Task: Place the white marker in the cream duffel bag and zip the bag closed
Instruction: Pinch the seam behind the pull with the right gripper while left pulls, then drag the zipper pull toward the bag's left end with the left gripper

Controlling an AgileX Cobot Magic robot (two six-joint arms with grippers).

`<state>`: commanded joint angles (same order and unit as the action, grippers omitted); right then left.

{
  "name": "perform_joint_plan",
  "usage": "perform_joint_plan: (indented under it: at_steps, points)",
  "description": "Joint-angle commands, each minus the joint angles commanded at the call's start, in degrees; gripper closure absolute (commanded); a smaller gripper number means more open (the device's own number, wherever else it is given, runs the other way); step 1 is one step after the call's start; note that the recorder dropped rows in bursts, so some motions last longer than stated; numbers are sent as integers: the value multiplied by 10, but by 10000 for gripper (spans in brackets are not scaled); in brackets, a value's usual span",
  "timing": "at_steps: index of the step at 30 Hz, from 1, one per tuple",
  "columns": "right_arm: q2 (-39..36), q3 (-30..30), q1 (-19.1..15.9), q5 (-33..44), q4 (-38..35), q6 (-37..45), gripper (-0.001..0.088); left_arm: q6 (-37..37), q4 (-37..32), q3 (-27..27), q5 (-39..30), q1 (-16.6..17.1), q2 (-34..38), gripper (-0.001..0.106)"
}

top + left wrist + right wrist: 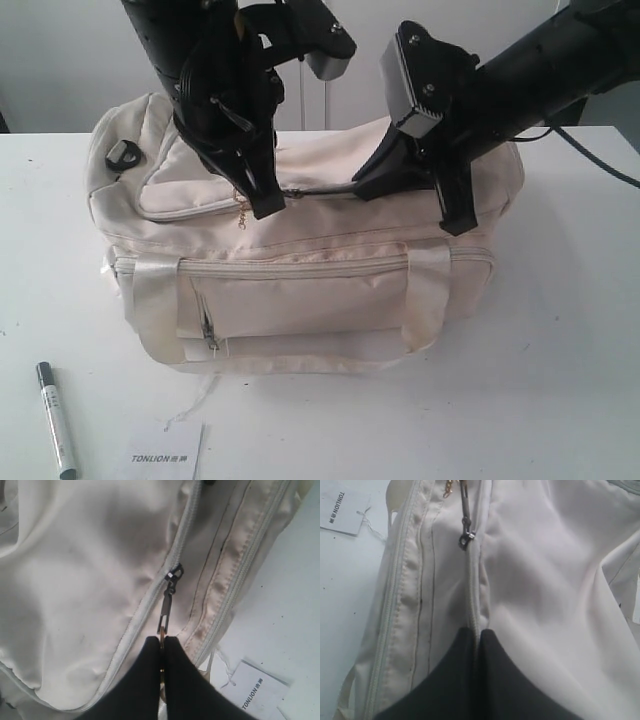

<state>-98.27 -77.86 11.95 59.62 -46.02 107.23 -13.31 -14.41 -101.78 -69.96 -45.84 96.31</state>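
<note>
The left claw (162, 641) pinched the zipper pull (165, 607) of the cream duffel bag (300, 270), the right claw (476, 631) squeezed the zipper seam (472, 595) nearby, and the white marker (57, 418) lay well apart from both.

1. The cream fabric duffel bag (300, 290) sits on the white bench (560, 380), filling the middle of the frame.
2. The slim white marker with a dark cap (57, 418) lies on the bench at lower left, in front of the bag and apart from it.
3. The white paper "TONLION" card (165, 455) lies right of the marker, at the bottom edge.
4. The left gripper (268, 208) is on the bag's top, left of centre, with its jaws pinching the metal zipper pull (167, 605).
5. The right gripper (365, 187) is to its right, jaws together on the top zipper line (472, 595).
</note>
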Motion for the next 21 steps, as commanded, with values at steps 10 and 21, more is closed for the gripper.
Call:
perform_joint_plan:
  at_steps: [10,21]
  points:
    - [0,0,0,0,0,-10,868,0,-20,0,0,1,0,1053]
    - [0,0,0,-3,0,-11,868,-5,12,0,0,46,-4,1053]
